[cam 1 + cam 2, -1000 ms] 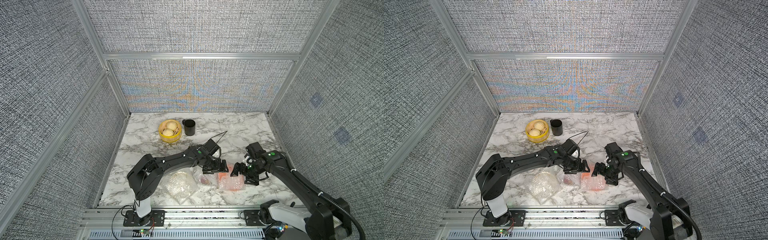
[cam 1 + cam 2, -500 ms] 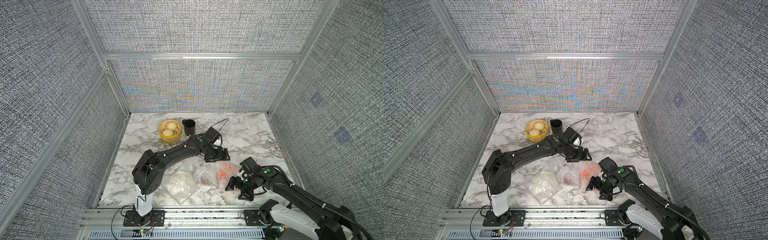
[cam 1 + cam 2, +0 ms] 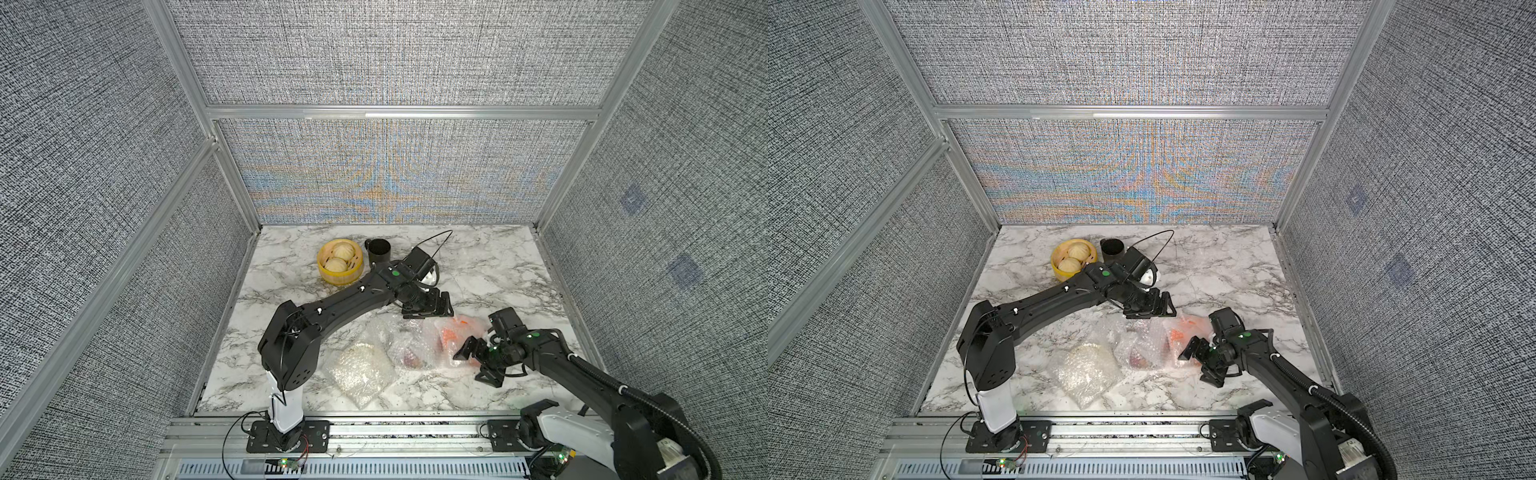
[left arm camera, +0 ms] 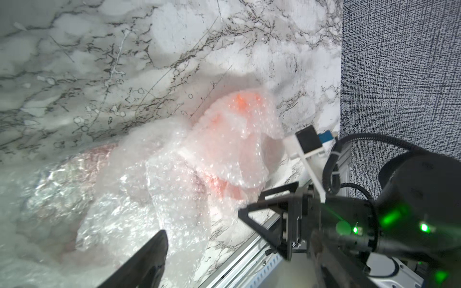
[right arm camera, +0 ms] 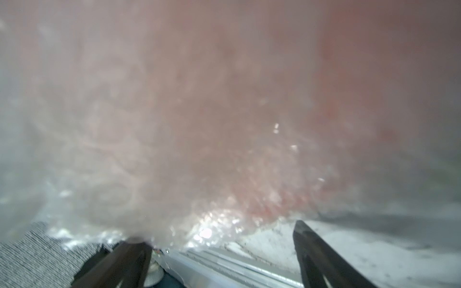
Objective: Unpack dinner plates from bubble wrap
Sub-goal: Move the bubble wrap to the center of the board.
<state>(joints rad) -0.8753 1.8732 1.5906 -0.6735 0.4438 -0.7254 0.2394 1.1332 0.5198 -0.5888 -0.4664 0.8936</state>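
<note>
fig. right gripper [image 3: 471, 365] facing the wrapped orange plate [image 3: 449, 334].
three bundles of bubble wrap [image 3: 382, 332] lie in a row near the front edge of the table [image 3: 478, 266]: a pale bundle [image 3: 361, 372] at the robot's left, the dark red plate [image 3: 411, 357] in the middle, the orange one at the right end. the right gripper, jaws spread and empty, sits just beside the orange bundle on its near right side, pointing into it; in the right wrist view the wrap fills the space ahead and reaches one finger [image 5: 129, 259]. the left gripper [image 3: 432, 309], likewise spread and empty, hangs just behind the same bundle on its far side. the right arm is nearer, so the next pinch on loose wrap probably falls to it.
</note>
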